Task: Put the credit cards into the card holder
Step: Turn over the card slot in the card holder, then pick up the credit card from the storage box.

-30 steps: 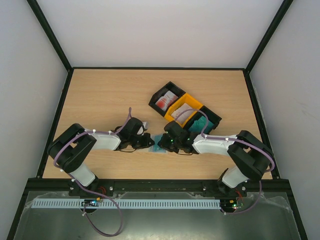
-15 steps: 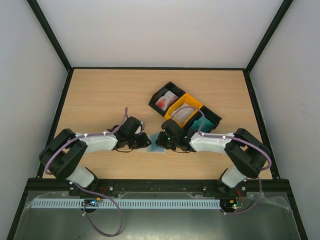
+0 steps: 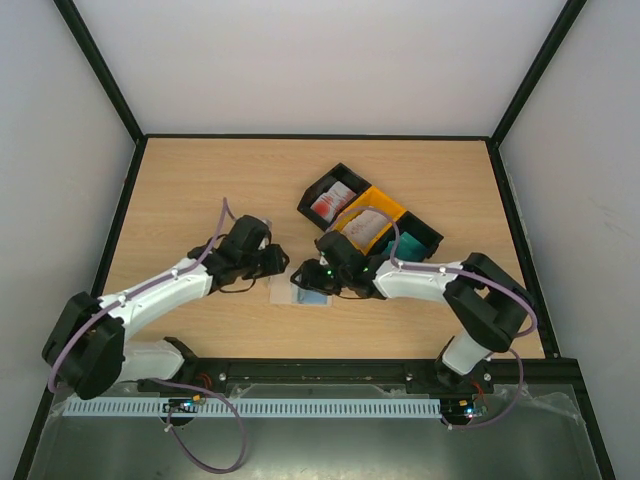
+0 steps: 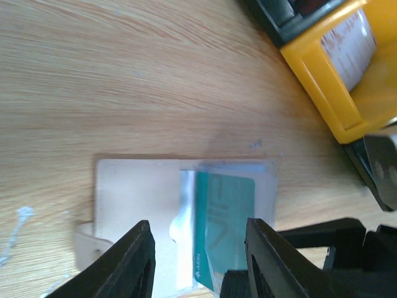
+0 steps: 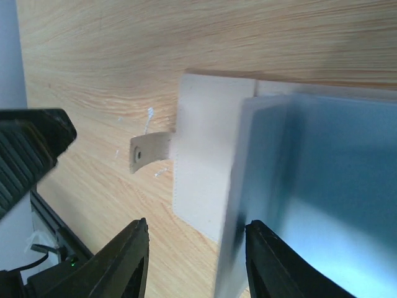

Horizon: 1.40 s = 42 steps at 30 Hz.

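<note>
The beige card holder [image 4: 139,195] lies open and flat on the wood, its snap tab [image 5: 147,153] sticking out at one side. One teal credit card [image 4: 226,217] sits in its pocket side under clear sleeves [image 5: 291,186]. My left gripper [image 4: 198,264] hovers over the holder, open, with nothing between its fingers. My right gripper [image 5: 195,264] is open too, low over the holder's edge, one finger beside the clear sleeve. In the top view the holder [image 3: 283,294] lies just in front of both grippers, left [image 3: 281,262] and right [image 3: 303,277].
Three open bins stand in a diagonal row behind the right arm: a black one with white and red cards [image 3: 330,200], an orange one with pale cards [image 3: 372,222], and a black one with teal cards [image 3: 412,243]. The orange bin [image 4: 338,93] is close to my left gripper.
Both grippers have opened. The left gripper has drawn back and up to the left, the right one has shifted left. The holder now lies partly uncovered on the table.
</note>
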### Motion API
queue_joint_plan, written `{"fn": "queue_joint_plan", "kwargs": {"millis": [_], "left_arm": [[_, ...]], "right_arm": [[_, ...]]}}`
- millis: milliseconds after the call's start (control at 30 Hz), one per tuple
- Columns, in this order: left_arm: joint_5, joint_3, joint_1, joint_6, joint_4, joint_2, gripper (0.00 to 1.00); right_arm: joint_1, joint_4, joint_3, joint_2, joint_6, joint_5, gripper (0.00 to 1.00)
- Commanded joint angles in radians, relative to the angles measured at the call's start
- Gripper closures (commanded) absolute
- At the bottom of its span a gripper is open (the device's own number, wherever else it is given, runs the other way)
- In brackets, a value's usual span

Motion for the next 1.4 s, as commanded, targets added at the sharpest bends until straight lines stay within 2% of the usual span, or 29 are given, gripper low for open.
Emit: {"fn": "queue_joint_plan", "kwargs": {"millis": [0, 133, 300, 433, 633, 800, 967, 1200, 1367], "left_arm": [[-0.069, 0.014, 0.034, -0.002, -0.092, -0.062, 0.57], [-0.061, 0.013, 0.059, 0.005, -0.104, -0.087, 0.56], [-0.056, 0.013, 0.082, 0.012, -0.111, -0.108, 0.54], [-0.035, 0.009, 0.097, 0.022, -0.11, -0.123, 0.51], [0.004, 0.004, 0.108, 0.045, -0.087, -0.168, 0.48], [0.032, 0.013, 0.112, 0.067, -0.064, -0.214, 0.4], [0.053, 0.011, 0.112, 0.083, -0.078, -0.272, 0.33], [0.076, -0.039, 0.113, 0.07, -0.1, -0.399, 0.26], [0.174, -0.084, 0.114, 0.04, -0.028, -0.44, 0.26]], "right_arm": [[0.023, 0.062, 0.052, 0.038, -0.023, -0.051, 0.56], [0.037, 0.083, 0.078, 0.075, -0.038, -0.071, 0.5], [0.047, 0.115, 0.111, 0.159, -0.062, -0.11, 0.49], [0.045, 0.097, 0.124, 0.196, -0.062, -0.081, 0.48], [-0.001, -0.071, 0.165, 0.06, -0.166, 0.052, 0.49], [-0.148, -0.267, 0.201, -0.1, -0.28, 0.214, 0.48], [-0.282, -0.447, 0.259, -0.175, -0.446, 0.378, 0.42], [-0.356, -0.57, 0.387, -0.094, -0.639, 0.382, 0.38], [-0.384, -0.694, 0.551, 0.073, -0.764, 0.361, 0.39]]}}
